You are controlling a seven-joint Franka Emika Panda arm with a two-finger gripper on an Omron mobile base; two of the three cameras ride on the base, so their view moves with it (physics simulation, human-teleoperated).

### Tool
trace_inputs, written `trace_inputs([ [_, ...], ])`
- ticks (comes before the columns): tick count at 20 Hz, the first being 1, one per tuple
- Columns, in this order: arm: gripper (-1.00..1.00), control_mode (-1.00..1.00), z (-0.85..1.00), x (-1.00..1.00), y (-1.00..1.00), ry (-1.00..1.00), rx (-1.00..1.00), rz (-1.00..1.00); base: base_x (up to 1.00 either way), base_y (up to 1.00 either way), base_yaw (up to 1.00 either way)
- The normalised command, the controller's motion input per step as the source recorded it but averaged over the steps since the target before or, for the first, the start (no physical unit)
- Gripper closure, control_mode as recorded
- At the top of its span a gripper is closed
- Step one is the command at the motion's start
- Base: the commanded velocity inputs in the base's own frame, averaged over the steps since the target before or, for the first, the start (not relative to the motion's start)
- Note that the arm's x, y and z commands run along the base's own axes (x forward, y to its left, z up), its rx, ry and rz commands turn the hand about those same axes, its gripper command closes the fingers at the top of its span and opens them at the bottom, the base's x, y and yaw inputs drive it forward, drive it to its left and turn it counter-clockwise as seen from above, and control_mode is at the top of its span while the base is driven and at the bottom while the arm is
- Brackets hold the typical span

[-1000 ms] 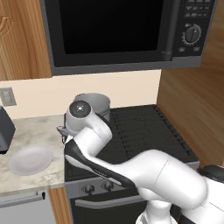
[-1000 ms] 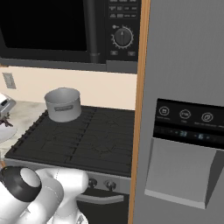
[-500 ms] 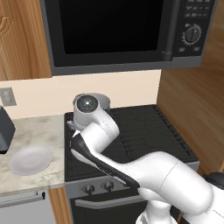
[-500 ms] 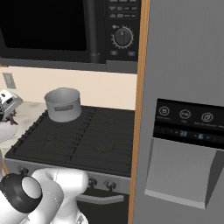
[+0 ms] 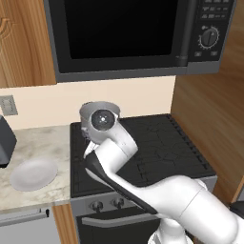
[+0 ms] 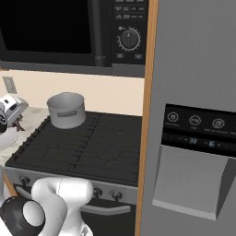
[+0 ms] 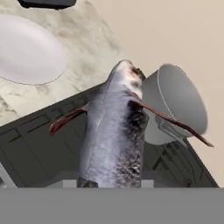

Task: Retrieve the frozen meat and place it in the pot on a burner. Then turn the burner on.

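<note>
My gripper (image 7: 114, 183) is shut on the frozen meat (image 7: 116, 135), a grey fish-shaped piece with thin reddish fins. It hangs above the left edge of the black cooktop (image 7: 39, 144). The grey metal pot (image 7: 179, 103) lies just beyond the meat's tip. In the right base view the pot (image 6: 67, 109) stands on the back-left burner (image 6: 69, 126), and my gripper (image 6: 17, 123) hovers to its left over the counter's edge. The arm's wrist covers most of the pot (image 5: 90, 110) in the left base view.
A round white plate (image 5: 33, 174) lies on the stone counter (image 5: 43, 143) left of the stove, beside a dark appliance (image 5: 5, 143). Stove knobs (image 6: 97, 192) line the front panel. A black microwave (image 5: 128, 33) hangs overhead. The grey fridge (image 6: 193, 115) stands to the right.
The arm has swung from over the counter toward the stove, and the hand carrying the meat now sits closer to the pot. The grip has stayed shut.
</note>
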Motion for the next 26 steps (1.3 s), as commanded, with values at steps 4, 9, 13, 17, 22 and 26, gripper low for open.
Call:
trace_inputs([
  [4,1.00,-1.00,0.05,0.03,-0.22,-0.15,0.00,-0.07,0.00,0.00,0.00],
  [9,1.00,-1.00,0.32,0.00,-0.21,-0.01,0.05,-0.11,0.00,0.00,0.00],
  [13,1.00,-1.00,0.42,0.00,-0.16,0.01,0.10,-0.11,0.00,0.00,0.00],
  [17,1.00,-1.00,0.30,0.00,-0.12,0.06,0.12,-0.09,0.00,0.00,0.00],
  [22,1.00,-1.00,0.01,0.09,-0.08,0.00,0.14,-0.07,0.00,0.00,0.00],
  [26,1.00,-1.00,0.00,0.13,-0.04,-0.02,0.10,-0.04,0.00,0.00,0.00],
])
